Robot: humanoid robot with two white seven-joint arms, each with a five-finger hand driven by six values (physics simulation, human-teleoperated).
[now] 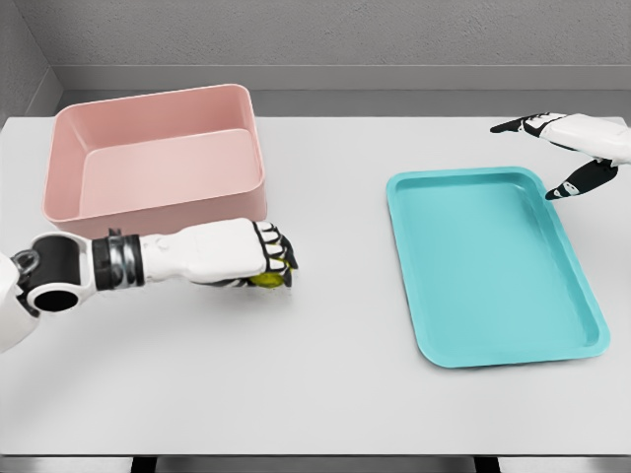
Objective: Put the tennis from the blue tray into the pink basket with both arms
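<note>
My left hand (274,258) hovers over the table just in front of the pink basket (99,202), its fingers curled around a yellow-green tennis ball (264,280) that peeks out beneath them. The pink basket stands at the back left and looks empty inside. The blue tray (493,345) lies at the right with nothing on it. My right hand (567,148) hangs near the tray's far right corner, fingers spread and holding nothing.
The white table (325,394) carries only the basket and the tray. A grey wall runs behind the table's far edge. Bare table surface lies between the basket and the tray.
</note>
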